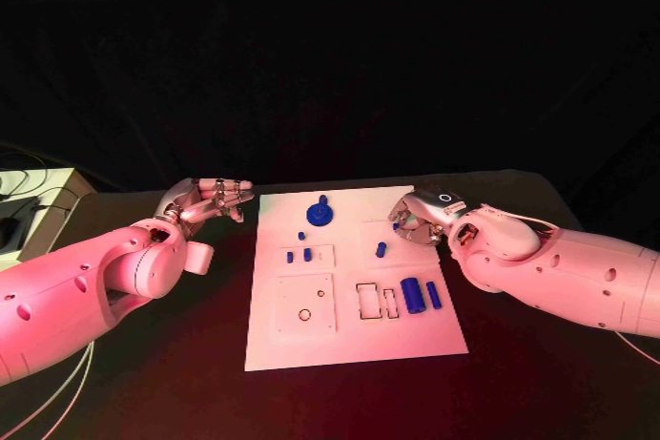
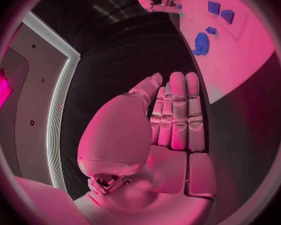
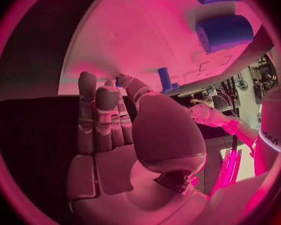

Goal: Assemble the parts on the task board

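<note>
The white task board (image 1: 351, 311) lies in the middle of the black table. On it are a round blue part (image 1: 319, 213), small blue pegs (image 1: 299, 256), another peg (image 1: 381, 250) and two blue cylinders (image 1: 421, 295). My left hand (image 1: 206, 206) hovers off the board's far left corner; its fingers (image 2: 178, 110) are straight and hold nothing. My right hand (image 1: 420, 216) is over the board's right edge, fingers (image 3: 97, 115) curled. A small blue peg (image 3: 165, 79) stands just to the left of them, and a speck of blue shows at the thumb tip. The cylinders (image 3: 225, 32) lie farther off.
Rectangular recesses (image 1: 374, 301) and a square plate with holes (image 1: 305, 304) mark the board's near half. Black table (image 1: 165, 383) surrounds the board. A pale box with cables (image 1: 28, 197) stands at the far left.
</note>
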Controlling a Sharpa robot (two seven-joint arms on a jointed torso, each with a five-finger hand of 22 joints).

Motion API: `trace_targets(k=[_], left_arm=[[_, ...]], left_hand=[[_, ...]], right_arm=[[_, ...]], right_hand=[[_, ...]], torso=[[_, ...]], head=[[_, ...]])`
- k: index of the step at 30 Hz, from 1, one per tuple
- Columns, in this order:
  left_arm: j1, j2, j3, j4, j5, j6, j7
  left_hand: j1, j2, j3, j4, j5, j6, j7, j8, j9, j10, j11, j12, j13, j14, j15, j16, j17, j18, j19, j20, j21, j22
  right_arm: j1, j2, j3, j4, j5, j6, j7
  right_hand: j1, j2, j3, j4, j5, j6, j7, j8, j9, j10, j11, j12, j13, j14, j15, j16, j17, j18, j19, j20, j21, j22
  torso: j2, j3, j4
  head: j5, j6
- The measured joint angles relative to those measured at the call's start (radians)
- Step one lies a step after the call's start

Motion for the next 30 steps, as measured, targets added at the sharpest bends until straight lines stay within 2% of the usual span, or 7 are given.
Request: trace_targets(k=[2,7,9,15,24,28,30], left_arm=[[0.000,0.000,0.000,0.000,0.000,0.000,0.000],[0.000,0.000,0.000,-0.001,0.000,0.001,-0.002],[0.000,0.000,0.000,-0.001,0.000,0.001,-0.003],[0.000,0.000,0.000,-0.004,-0.001,0.001,-0.009],[0.000,0.001,0.000,-0.009,-0.004,0.001,-0.020],[0.000,0.000,0.000,-0.011,-0.006,0.001,-0.025],[0.000,0.000,0.000,-0.011,-0.006,0.001,-0.026]], left_hand=[[0.000,0.000,0.000,0.000,0.000,0.003,0.003,0.000,0.000,0.000,0.000,0.000,0.000,0.000,0.000,0.000,-0.001,0.000,0.002,-0.002,0.000,0.000],[0.000,0.000,0.000,0.000,0.000,0.003,0.003,0.000,0.000,0.000,0.000,0.000,0.000,0.000,0.000,0.000,-0.001,-0.001,0.004,-0.004,0.000,0.000],[0.000,0.000,0.000,0.000,0.000,0.003,0.003,0.000,0.000,0.000,0.000,0.000,0.000,0.000,0.000,0.000,-0.001,-0.001,0.004,-0.004,0.000,0.000],[0.007,0.007,-0.003,-0.003,0.000,0.003,0.003,0.000,0.000,0.000,0.000,0.003,0.000,0.000,0.000,0.000,-0.002,-0.006,0.004,-0.004,0.000,0.000],[0.012,0.012,-0.004,-0.010,0.000,0.007,0.007,0.000,0.000,0.000,0.000,0.003,0.000,0.000,0.000,0.000,-0.004,-0.007,0.003,-0.004,0.000,0.005],[0.016,0.016,-0.003,-0.017,0.000,0.007,0.007,0.000,0.000,0.000,0.000,0.003,0.000,0.000,0.000,0.000,-0.004,-0.008,0.003,-0.004,0.000,0.010],[0.016,0.016,-0.003,-0.017,0.000,0.007,0.007,0.000,0.000,0.000,0.000,0.003,0.000,0.000,0.000,0.000,-0.004,-0.008,0.003,-0.004,0.000,0.010]], right_arm=[[0.000,0.004,0.000,-0.004,-0.001,0.002,0.000],[0.002,0.010,0.002,-0.011,-0.002,0.011,0.000],[0.002,0.012,0.002,-0.012,-0.003,0.015,0.000],[0.002,0.016,0.003,-0.013,-0.003,0.027,0.000],[0.003,0.016,0.003,-0.011,-0.002,0.035,0.000],[0.003,0.015,0.003,-0.009,-0.002,0.035,-0.001],[0.003,0.014,0.003,-0.007,-0.002,0.035,-0.002]], right_hand=[[0.000,0.000,0.003,-0.003,0.000,0.004,0.003,0.000,0.000,0.000,0.000,0.000,0.000,0.000,0.000,0.003,0.000,0.006,0.004,0.003,-0.003,0.009],[0.000,0.000,0.010,-0.002,-0.002,0.025,-0.004,0.000,0.001,0.012,-0.006,0.000,0.000,0.000,0.000,0.007,0.000,0.010,0.007,0.000,-0.013,0.031],[0.000,0.001,0.029,0.000,-0.035,0.038,-0.005,0.000,0.001,0.020,-0.006,0.000,0.000,0.000,0.000,0.010,0.000,0.010,0.007,0.000,-0.013,0.041],[-0.007,0.017,0.060,0.007,-0.047,0.071,-0.017,0.000,0.002,0.039,-0.015,0.000,-0.001,-0.003,-0.004,0.017,0.000,0.003,0.020,-0.006,-0.013,0.074],[-0.020,0.065,0.122,-0.010,-0.061,0.098,-0.023,0.001,0.002,0.057,-0.022,-0.003,0.000,-0.009,-0.010,0.042,0.011,-0.007,0.034,-0.013,0.008,0.147],[-0.023,0.073,0.179,-0.026,-0.126,0.100,-0.022,0.001,0.006,0.062,-0.017,-0.006,0.001,-0.009,-0.010,0.043,0.011,-0.013,0.034,-0.013,0.008,0.172],[-0.024,0.075,0.192,-0.029,-0.141,0.102,-0.020,0.001,0.007,0.062,-0.017,-0.010,0.000,-0.009,-0.010,0.046,0.011,-0.014,0.034,-0.013,0.008,0.179]], torso=[[0.000,-0.0001,-0.0003],[0.000,-0.0001,-0.0004],[0.000,-0.0001,-0.0002],[0.000,-0.0001,-0.0001],[0.000,-0.0002,-0.0004],[0.000,0.0000,-0.0004],[0.000,0.0001,-0.0004]], head=[[0.000,0.000],[0.000,-0.001],[0.000,-0.002],[0.000,-0.006],[0.003,-0.008],[0.004,-0.009],[0.004,-0.009]])
